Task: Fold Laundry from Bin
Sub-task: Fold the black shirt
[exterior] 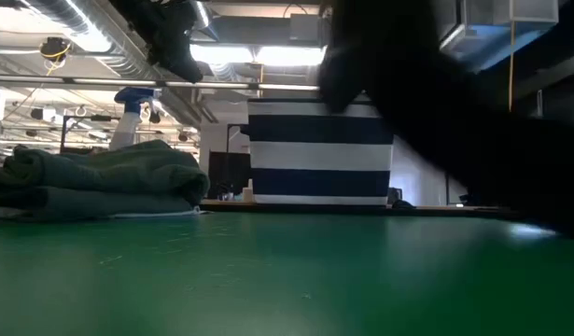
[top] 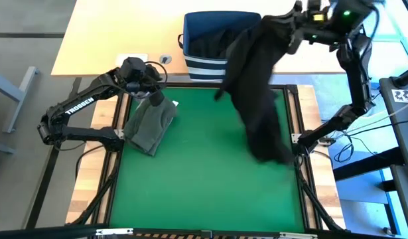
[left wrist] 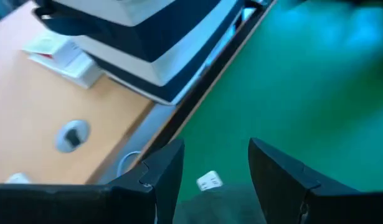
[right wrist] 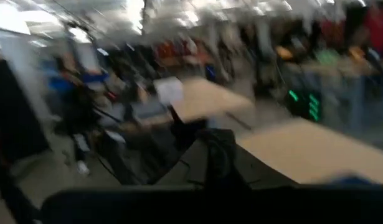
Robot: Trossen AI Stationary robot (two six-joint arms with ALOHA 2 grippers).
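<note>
While your right gripper (top: 288, 26), pinched shut at upper right, dangles the black garment (top: 257, 93) long-axis downward over the green mat (top: 204, 192), the left gripper (top: 154, 89) waits open and empty.

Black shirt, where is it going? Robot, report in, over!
Right end effector shut on black garment, lifted from bin, hanging onto green mat. Left end effector open above folded olive garment. Nothing in the way.
</note>
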